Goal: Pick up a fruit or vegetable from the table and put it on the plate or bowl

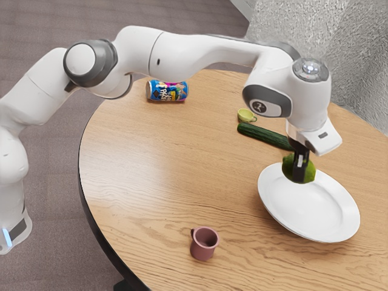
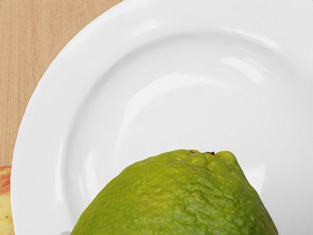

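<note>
My black gripper (image 1: 299, 171) is shut on a bumpy green fruit (image 1: 308, 173), holding it just above the far rim of a white plate (image 1: 321, 212) at the exterior view's right. In the wrist view the green fruit (image 2: 178, 198) hangs right under my hand, with the white plate (image 2: 195, 88) spread out below it. A long dark green cucumber (image 1: 264, 136) lies on the wooden table behind the plate.
A red-yellow fruit (image 2: 4, 196) peeks out beside the plate's rim. A small green cup (image 1: 246, 114) sits beyond the cucumber, a blue can (image 1: 167, 91) lies on its side at the table's back, and a pink mug (image 1: 204, 242) stands near the front edge.
</note>
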Motion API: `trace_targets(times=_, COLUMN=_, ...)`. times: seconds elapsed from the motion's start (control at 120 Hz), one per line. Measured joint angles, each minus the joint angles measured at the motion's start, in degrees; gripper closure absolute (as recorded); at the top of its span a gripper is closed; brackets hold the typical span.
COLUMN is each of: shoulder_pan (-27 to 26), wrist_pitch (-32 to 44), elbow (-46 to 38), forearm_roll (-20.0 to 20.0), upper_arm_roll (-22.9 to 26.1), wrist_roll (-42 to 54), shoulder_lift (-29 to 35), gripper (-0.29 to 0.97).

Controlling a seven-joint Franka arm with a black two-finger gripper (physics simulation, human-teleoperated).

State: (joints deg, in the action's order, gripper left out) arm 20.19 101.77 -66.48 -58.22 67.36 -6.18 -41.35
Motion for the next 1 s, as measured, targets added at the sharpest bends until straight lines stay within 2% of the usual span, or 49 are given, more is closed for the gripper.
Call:
trace_targets(times=0.05, shoulder_pan=-0.03, wrist_pitch=0.23, elbow=-0.11, forearm_roll=0.32, upper_arm_roll=-0.17, wrist_roll=0.15, shoulder_lift=0.00, gripper=0.34)
trace_targets(times=0.15, shoulder_pan=-0.06, wrist_pitch=0.51, elbow=-0.15, forearm_roll=1.50, upper_arm_roll=-0.90, wrist_roll=0.58, shoulder_lift=0.03, gripper=0.15)
trace_targets(times=0.417, shoulder_pan=0.02, wrist_pitch=0.78, elbow=-0.07, forearm_roll=3.32, upper_arm_roll=-1.85, wrist_roll=1.57, shoulder_lift=0.21, gripper=0.02)
trace_targets(times=0.442, shoulder_pan=-0.06, wrist_pitch=0.79, elbow=-0.07, forearm_roll=5.08, upper_arm_roll=-4.19, wrist_roll=1.65, shoulder_lift=0.75, gripper=0.02)
trace_targets(times=0.475, shoulder_pan=-0.15, wrist_pitch=0.80, elbow=-0.16, forearm_roll=9.39, upper_arm_roll=-9.34, wrist_roll=1.74, shoulder_lift=2.64, gripper=0.01)
trace_targets(times=0.575, shoulder_pan=-0.82, wrist_pitch=-0.11, elbow=-9.07, forearm_roll=29.58, upper_arm_roll=-32.15, wrist_roll=2.23, shoulder_lift=17.93, gripper=0.00)
trace_targets(times=0.617, shoulder_pan=0.74, wrist_pitch=-1.50, elbow=-11.45, forearm_roll=35.65, upper_arm_roll=-36.38, wrist_roll=2.56, shoulder_lift=23.92, gripper=0.00)
trace_targets(times=0.65, shoulder_pan=4.47, wrist_pitch=-2.74, elbow=-12.83, forearm_roll=39.22, upper_arm_roll=-36.72, wrist_roll=2.79, shoulder_lift=28.24, gripper=0.00)
trace_targets(times=0.683, shoulder_pan=10.50, wrist_pitch=-4.06, elbow=-13.83, forearm_roll=41.98, upper_arm_roll=-33.57, wrist_roll=2.98, shoulder_lift=31.28, gripper=0.00)
trace_targets(times=0.717, shoulder_pan=20.65, wrist_pitch=-5.31, elbow=-14.71, forearm_roll=44.11, upper_arm_roll=-25.54, wrist_roll=3.20, shoulder_lift=33.32, gripper=0.00)
trace_targets(times=0.792, shoulder_pan=49.65, wrist_pitch=-7.49, elbow=-16.86, forearm_roll=47.28, upper_arm_roll=-0.71, wrist_roll=4.22, shoulder_lift=38.60, gripper=0.00)
trace_targets(times=0.842, shoulder_pan=63.81, wrist_pitch=-8.52, elbow=-17.43, forearm_roll=48.70, upper_arm_roll=11.03, wrist_roll=5.05, shoulder_lift=42.01, gripper=0.00)
trace_targets(times=0.9, shoulder_pan=70.44, wrist_pitch=-9.37, elbow=-17.90, forearm_roll=49.75, upper_arm_roll=17.61, wrist_roll=5.44, shoulder_lift=42.86, gripper=0.00)
trace_targets(times=1.0, shoulder_pan=71.40, wrist_pitch=-10.37, elbow=-18.70, forearm_roll=50.58, upper_arm_roll=21.24, wrist_roll=5.78, shoulder_lift=42.63, gripper=0.00)
